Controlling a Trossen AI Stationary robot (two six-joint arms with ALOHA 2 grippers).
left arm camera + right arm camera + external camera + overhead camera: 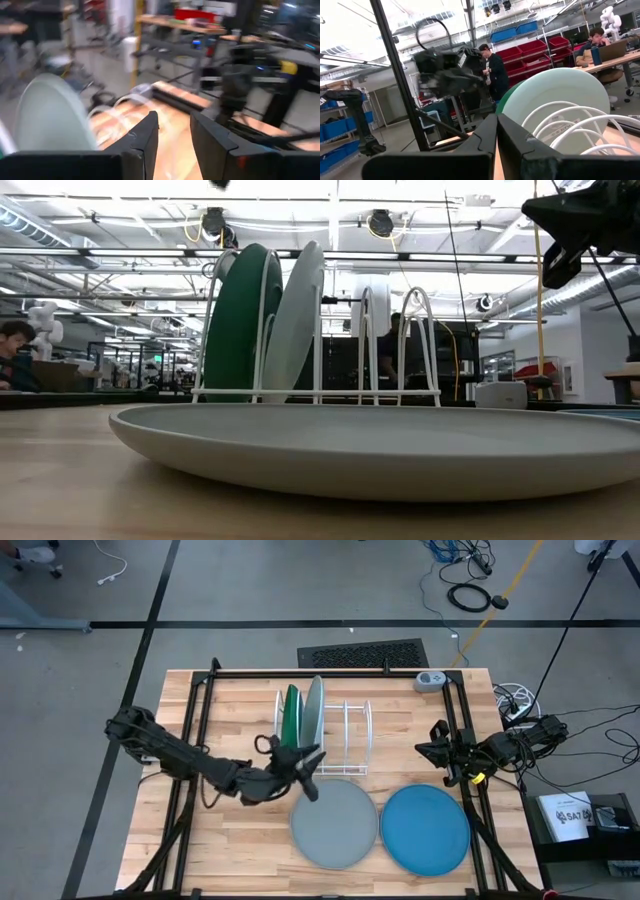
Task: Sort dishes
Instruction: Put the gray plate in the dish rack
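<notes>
The dark green plate (291,712) and the pale light blue plate (313,706) stand on edge in the left slots of the white wire rack (345,738). They also show in the low view, green plate (238,320) and pale plate (297,315). The grey plate (335,824) lies flat on the table near the front, with the medium blue plate (425,830) flat to its right. My left gripper (308,772) hovers open and empty between the rack's near-left corner and the grey plate's far rim; its wrist view shows the left gripper (175,132) beside the pale plate (50,117). My right gripper (424,751) waits shut at the table's right.
The rack's right slots (400,340) stand free. A small grey device (432,681) sits at the table's far right corner. Black frame rails (200,730) run along both table sides. People sit and stand in the room behind the table.
</notes>
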